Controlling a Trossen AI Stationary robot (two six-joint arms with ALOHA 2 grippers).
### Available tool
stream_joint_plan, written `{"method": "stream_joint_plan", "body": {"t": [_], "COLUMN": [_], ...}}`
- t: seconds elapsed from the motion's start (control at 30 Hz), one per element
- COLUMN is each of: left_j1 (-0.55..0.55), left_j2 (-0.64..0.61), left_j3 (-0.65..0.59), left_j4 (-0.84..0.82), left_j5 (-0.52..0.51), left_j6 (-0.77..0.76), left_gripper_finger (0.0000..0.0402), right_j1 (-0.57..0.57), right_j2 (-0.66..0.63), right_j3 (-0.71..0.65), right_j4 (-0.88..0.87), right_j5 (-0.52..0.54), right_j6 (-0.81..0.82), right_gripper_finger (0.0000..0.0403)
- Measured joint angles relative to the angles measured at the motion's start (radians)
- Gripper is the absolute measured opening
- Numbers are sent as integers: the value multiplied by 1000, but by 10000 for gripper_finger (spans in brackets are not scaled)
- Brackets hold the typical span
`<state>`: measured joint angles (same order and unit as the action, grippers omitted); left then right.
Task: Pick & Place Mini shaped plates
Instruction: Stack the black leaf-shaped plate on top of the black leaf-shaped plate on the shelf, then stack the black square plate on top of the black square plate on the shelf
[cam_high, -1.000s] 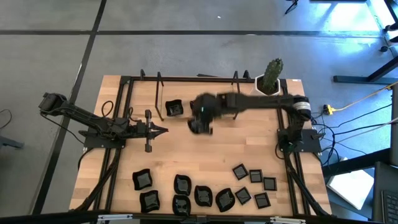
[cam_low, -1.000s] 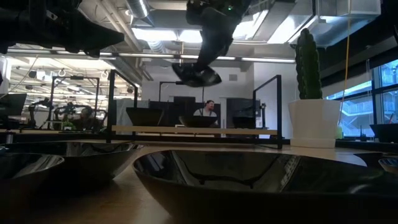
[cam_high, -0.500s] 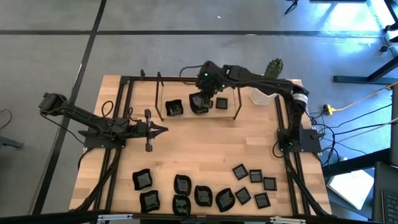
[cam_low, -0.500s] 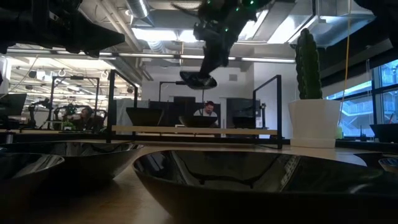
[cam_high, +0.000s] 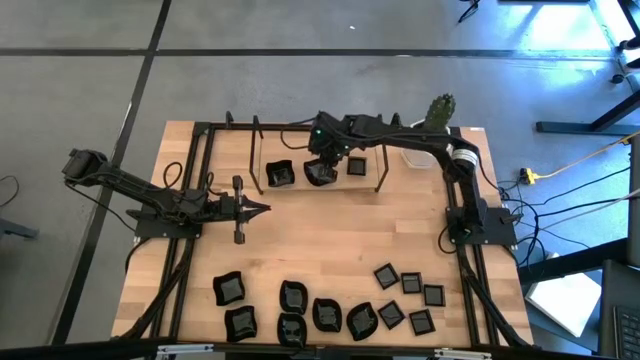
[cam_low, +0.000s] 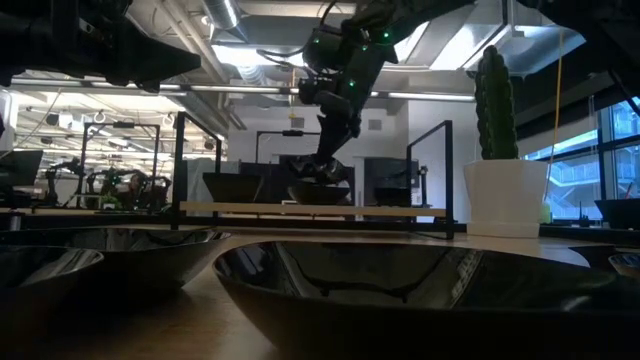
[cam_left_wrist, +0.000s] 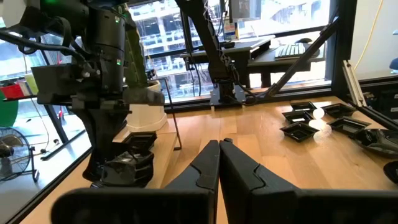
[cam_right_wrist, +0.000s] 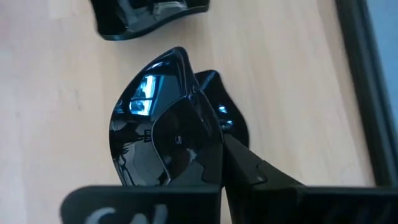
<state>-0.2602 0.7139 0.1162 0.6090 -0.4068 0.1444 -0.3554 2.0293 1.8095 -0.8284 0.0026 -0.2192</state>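
Note:
My right gripper (cam_high: 322, 160) reaches to the table's far side and is shut on a glossy black leaf-like mini plate (cam_high: 320, 173), also seen in the right wrist view (cam_right_wrist: 163, 134) and low down in the low view (cam_low: 318, 191). It stands between a wavy-edged plate (cam_high: 280, 174) and a small square plate (cam_high: 357, 167), both flat on a raised shelf. Several more mini plates (cam_high: 325, 312) lie along the near edge. My left gripper (cam_high: 262, 208) is shut and waits over the left middle of the table. My right gripper pinches the leaf-like plate by its rim (cam_right_wrist: 212, 144), at the side nearest the wrist, coming from above and pointing down. One finger (cam_right_wrist: 247, 163) shows outside the rim; the other is hidden behind the plate. Whether the plate's underside touches the wood, I cannot tell.
A white pot with a green cactus (cam_high: 433, 125) stands at the far right corner. Black frame rails (cam_high: 200, 180) and upright posts (cam_high: 381, 165) run around the work area. Bare wood (cam_high: 340, 230) lies between the far plates and the near rows.
My right gripper has carried the leaf-like plate from above the table's middle toward the far edge, then come down with it to the raised shelf between the wavy plate and the small square. It has stayed shut on the plate.

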Motion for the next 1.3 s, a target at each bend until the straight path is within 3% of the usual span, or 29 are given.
{"method": "stream_joint_plan", "body": {"t": [0.57, 0.8, 1.0, 1.3], "left_j1": [0, 0, 0, 0], "left_j2": [0, 0, 0, 0], "left_j3": [0, 0, 0, 0], "left_j4": [0, 0, 0, -2], "left_j5": [0, 0, 0, 0], "left_j6": [0, 0, 0, 0], "left_gripper_finger": [5, 6, 2, 6], "right_j1": [-18, -18, -18, -12], "right_j2": [0, 0, 0, 0], "right_j3": [0, 0, 0, 80], "right_j4": [-9, -2, 26, -23], "right_j5": [39, 41, 129, 136], "right_j6": [-24, -21, -18, -4], "right_gripper_finger": [11, 65, 114, 128]}}
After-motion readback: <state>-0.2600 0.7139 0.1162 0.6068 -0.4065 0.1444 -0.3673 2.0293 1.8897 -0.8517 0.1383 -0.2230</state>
